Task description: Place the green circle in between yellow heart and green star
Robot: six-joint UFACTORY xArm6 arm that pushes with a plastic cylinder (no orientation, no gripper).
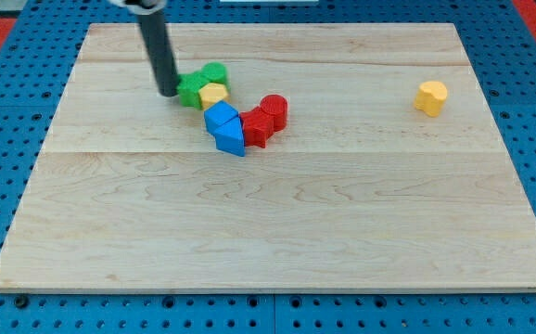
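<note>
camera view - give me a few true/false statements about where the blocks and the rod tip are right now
1. My tip is at the view's left edge of the cluster, next to a green block. True.
2. A yellow block sits alone toward the view's right. True.
3. The blue blocks lie at the view's top right corner. False: they are at the cluster's lower end, left of centre.
4. The red blocks stand apart from every other block. False: they touch the blue ones.
5. A small yellow block sits within the cluster. True.
</note>
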